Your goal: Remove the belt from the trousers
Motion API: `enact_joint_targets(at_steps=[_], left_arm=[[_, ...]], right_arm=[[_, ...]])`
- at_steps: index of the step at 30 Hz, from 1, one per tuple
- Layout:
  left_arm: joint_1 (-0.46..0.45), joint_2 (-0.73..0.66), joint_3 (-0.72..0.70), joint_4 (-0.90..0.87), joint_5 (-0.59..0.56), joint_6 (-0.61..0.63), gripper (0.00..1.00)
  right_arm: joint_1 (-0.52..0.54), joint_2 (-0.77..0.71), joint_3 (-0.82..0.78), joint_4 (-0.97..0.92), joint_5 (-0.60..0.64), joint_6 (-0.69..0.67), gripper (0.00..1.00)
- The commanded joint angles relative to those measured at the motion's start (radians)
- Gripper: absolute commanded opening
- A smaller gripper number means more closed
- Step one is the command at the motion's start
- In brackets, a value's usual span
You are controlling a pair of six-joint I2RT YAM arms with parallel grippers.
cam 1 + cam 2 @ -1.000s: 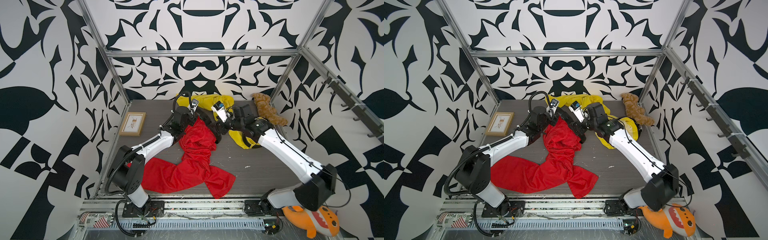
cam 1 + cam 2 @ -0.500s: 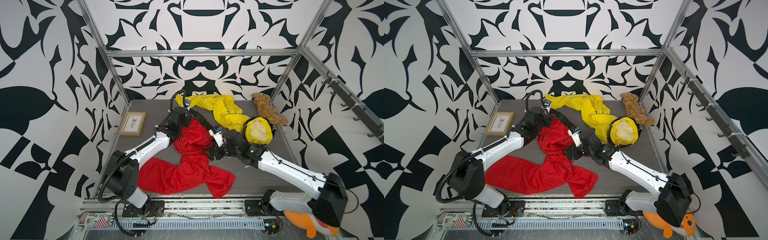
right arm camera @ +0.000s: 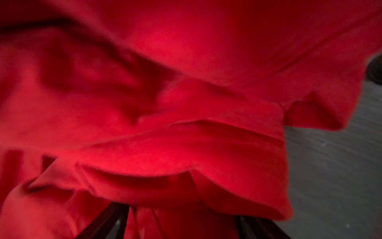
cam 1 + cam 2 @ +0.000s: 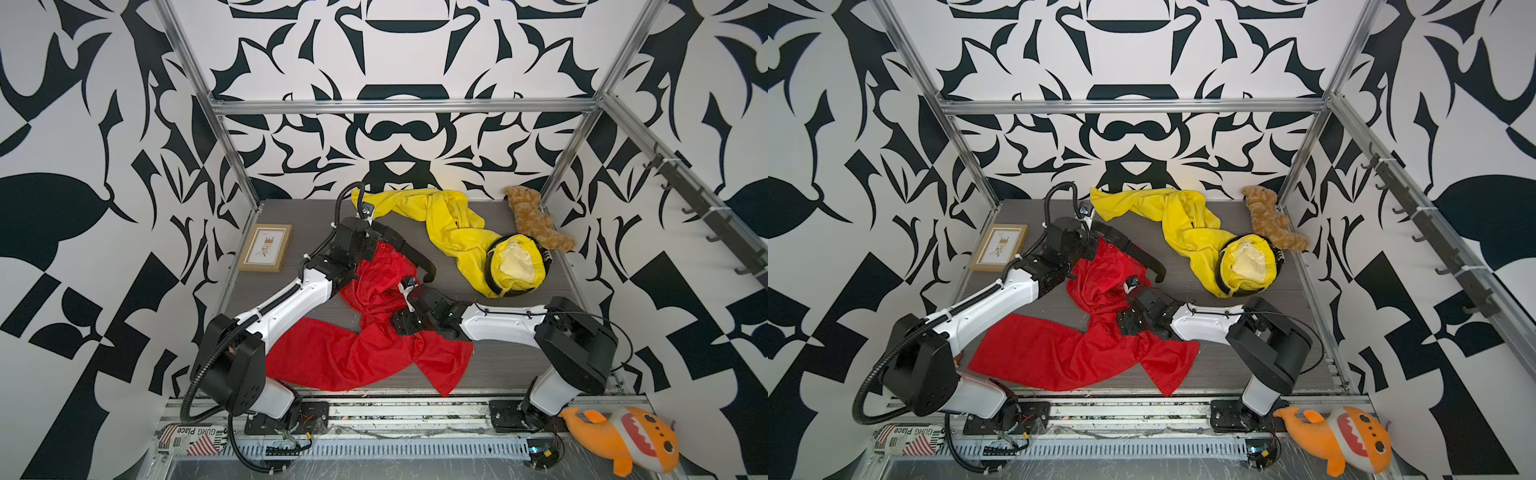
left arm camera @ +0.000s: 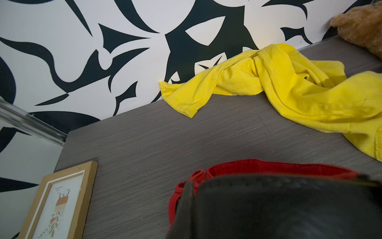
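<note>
The black belt (image 4: 405, 249) lay along the waistband of the red trousers (image 4: 365, 353), one end pinched in the clenched left claw (image 4: 368, 239). From that claw its long axis ran diagonally toward the right arm's side and the front of the table (image 4: 498, 365), and its free tip curled like a hook just beyond the right claw (image 4: 397, 326). A second before, the right claw had been up beside the left one at the belt. It had since dropped to the trousers' middle, fingers (image 3: 107, 223) spread wide with red cloth bunched between them. The yellow trousers (image 4: 453, 232) lay beyond both claws, toward the back wall.
</note>
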Motion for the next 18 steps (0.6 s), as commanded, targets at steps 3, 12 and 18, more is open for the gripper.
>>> enact_joint_targets(at_steps=[3,12,18], left_arm=[[-0.002,-0.054,-0.042,-0.012,0.0,-0.072,0.0],[-0.001,-0.029,-0.049,-0.018,0.024,-0.058,0.0],[0.001,0.064,0.063,-0.049,0.019,-0.006,0.0]], right_arm=[[-0.084,0.135,0.142,0.008,0.137,-0.05,0.8],[-0.215,0.089,0.275,-0.123,-0.146,-0.25,0.84],[-0.262,-0.112,0.321,-0.408,-0.434,-0.392,0.95]])
